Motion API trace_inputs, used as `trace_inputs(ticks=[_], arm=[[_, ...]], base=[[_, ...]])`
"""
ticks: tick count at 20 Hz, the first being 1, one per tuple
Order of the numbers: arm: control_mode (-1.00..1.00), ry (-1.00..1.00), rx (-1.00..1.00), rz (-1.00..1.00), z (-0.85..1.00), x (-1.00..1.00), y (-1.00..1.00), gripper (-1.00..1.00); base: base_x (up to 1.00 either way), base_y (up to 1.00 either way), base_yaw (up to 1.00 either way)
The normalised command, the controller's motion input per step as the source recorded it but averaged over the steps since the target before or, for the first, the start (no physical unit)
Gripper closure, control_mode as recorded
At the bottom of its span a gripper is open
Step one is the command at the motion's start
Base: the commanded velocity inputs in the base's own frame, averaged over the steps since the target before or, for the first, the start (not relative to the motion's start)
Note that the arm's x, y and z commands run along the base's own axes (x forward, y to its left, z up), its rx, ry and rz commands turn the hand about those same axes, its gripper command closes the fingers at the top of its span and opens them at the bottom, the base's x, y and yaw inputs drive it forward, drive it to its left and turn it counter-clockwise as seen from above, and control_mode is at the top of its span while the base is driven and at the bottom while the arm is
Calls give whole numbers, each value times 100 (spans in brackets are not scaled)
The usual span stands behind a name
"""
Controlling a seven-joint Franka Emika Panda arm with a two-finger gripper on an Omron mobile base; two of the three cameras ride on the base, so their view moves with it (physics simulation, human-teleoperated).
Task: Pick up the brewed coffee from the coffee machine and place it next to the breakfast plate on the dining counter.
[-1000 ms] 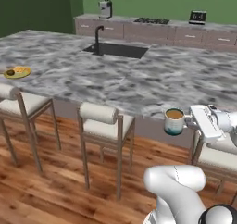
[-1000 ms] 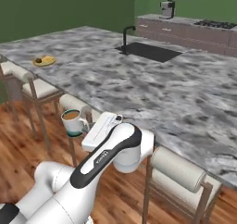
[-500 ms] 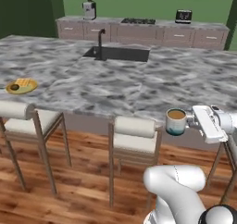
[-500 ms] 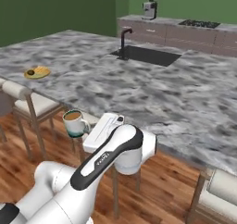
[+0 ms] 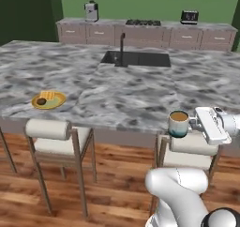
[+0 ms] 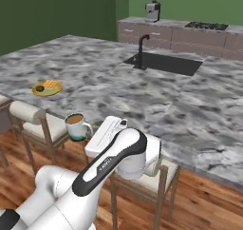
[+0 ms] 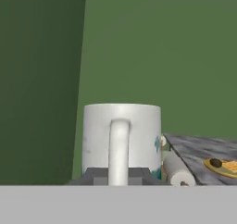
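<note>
Small white mug of brewed coffee with a teal-green band at its base, upright, brown coffee level inside near the rim, side handle turned back toward the hand. Held out in front of the gripper, off the near edge of the dining counter and above a cushioned stool. In the hand view, handle straight ahead at centre, dark fingertips low on either side of it. Gripper clenched on the mug, apparently at the handle.

Breakfast plate well off from the hand along the counter, near the same edge: yellow, round, holding a golden waffle and a small dark lump. Black sink sunk into the counter beyond the hand. Coffee machine far across, on the back worktop against the green wall.
</note>
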Motion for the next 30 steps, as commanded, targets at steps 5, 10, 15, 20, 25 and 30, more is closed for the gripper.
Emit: trace_inputs(ticks=[5, 10, 15, 20, 25, 30], arm=[[100, 0, 0, 0, 0, 0, 0, 100], [100, 0, 0, 0, 0, 0, 0, 100], [100, 0, 0, 0, 0, 0, 0, 100], [100, 0, 0, 0, 0, 0, 0, 100], [100, 0, 0, 0, 0, 0, 0, 100], [100, 0, 0, 0, 0, 0, 0, 100]], base=[[86, 100, -19], [84, 100, -18], [86, 100, -20], [73, 100, -35], [60, 100, -58], [55, 96, -49]])
